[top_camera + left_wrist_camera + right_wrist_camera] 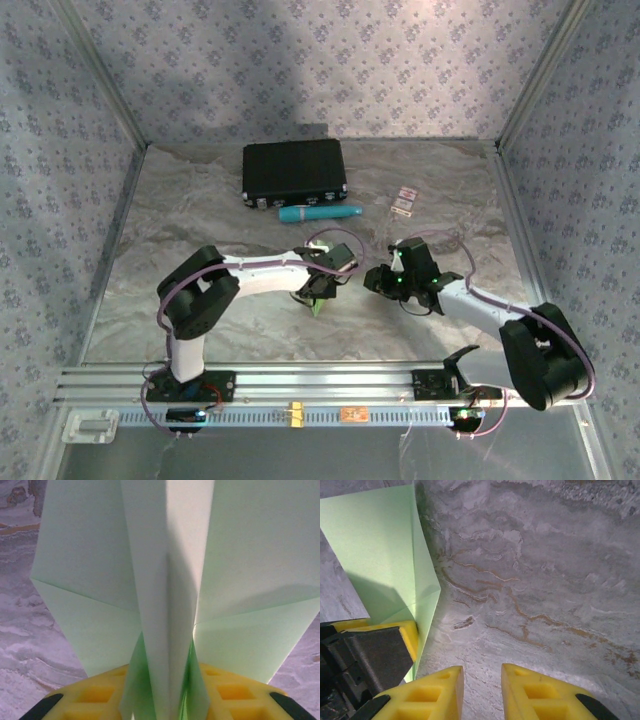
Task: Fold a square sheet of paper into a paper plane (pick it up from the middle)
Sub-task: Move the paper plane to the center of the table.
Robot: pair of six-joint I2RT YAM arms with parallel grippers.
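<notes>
- Step in hand, as I am judging it: tightening the centre fold of the paper (170, 580). Its ridge is running toward 12 o'clock in the left wrist view, with wings spreading to 10 and 2 o'clock.
- The ridge is sitting between the yellow fingers (90, 697) of the left hand (165, 702). I cannot tell whether they are pinching it or merely flanking it.
- The right hand (482, 692) is hovering over bare bench (545, 580), fingers slightly apart with nothing between them. The paper is lying at its 10 o'clock, apart from it.
- Doing it well, my view: the right hand should be coming in from 3 o'clock and taking a wing low, near the crease, before the left lets go. Paper this thin is likely to be springing open if left unsupported. Pressing along the crease, not across it, should be keeping the wings even.
- The top view is adding the layout. The left hand (318, 290) is working mid-bench with a sliver of green under it, and the right hand (385, 280) is at its 3 o'clock, near but apart. The black case (293, 172) and teal tube (320, 213) are lying toward 12 o'clock, well apart.
- The left wrist view is giving the fold detail: diagonal creases on both wings, roughly matching.
- The right wrist view is showing the outer wing's corner and a left finger (409, 637) just beside it.
</notes>
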